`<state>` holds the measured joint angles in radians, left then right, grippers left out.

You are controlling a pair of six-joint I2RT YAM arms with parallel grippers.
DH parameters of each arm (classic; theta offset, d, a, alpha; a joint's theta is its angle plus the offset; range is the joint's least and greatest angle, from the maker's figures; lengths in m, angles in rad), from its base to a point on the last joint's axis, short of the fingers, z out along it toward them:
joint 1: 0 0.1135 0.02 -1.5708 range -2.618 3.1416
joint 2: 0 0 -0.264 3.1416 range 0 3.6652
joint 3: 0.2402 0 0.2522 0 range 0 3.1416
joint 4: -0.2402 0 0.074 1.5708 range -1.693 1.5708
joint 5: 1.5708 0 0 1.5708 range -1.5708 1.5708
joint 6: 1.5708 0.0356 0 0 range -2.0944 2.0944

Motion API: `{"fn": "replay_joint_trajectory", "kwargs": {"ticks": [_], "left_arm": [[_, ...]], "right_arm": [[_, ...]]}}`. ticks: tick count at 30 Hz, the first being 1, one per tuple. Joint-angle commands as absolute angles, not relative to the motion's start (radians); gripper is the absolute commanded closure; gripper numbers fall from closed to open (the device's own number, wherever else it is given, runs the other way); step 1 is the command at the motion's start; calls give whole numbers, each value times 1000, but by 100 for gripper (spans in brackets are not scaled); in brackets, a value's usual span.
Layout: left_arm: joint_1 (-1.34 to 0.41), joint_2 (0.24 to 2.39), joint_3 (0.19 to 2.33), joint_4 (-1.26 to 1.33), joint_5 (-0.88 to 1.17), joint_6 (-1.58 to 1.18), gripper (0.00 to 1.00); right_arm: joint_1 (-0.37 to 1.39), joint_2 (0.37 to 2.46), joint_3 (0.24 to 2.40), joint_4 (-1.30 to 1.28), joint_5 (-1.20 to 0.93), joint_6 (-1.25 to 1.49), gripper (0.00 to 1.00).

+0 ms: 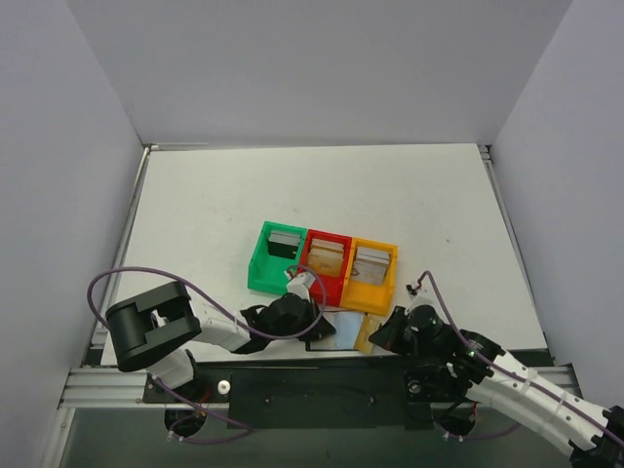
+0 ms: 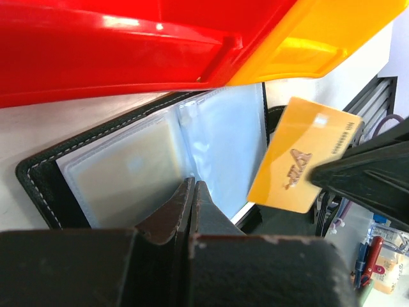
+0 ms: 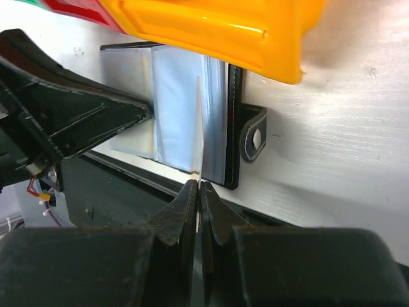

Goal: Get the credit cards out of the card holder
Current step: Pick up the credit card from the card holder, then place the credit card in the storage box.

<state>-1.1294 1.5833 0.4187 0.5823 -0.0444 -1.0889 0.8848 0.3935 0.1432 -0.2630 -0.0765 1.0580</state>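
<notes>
One gold card out of the black card holder, pinched in the right tool.

Two tools worked at the near edge of the table (image 1: pixel 214 205). The right tool (image 3: pixel 199 188) was clamped on the bottom edge of the gold card (image 2: pixel 300 157), holding it upright just beside the open card holder (image 2: pixel 38 176) and clear of its sleeves. The left tool (image 2: pixel 193 185) was closed, its tips against the holder's clear sleeves. Just behind the holder stood one tray (image 1: pixel 255 268) of three boxes, green, red and orange, with cards (image 1: pixel 327 255) showing in each.
</notes>
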Motion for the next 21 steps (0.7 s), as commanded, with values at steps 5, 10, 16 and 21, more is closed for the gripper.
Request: {"fn": "replay_joint_trajectory", "kwargs": {"ticks": [5,10,16,21], "left_arm": [[-1103,1453,359,540,-60,-1028,100],[-1103,1344,357,517,-55,-979,84],[-1101,1175,414,366,-43,-878,56],[-1088,999,457,183,-121,-792,47]], "right_arm": [[887,380,270,-357,-120,936,100],[885,419,348,-362,-170,879,100],[885,492,466,-377,-229,784,100],[885,570,603,-425,-255,663,100]]}}
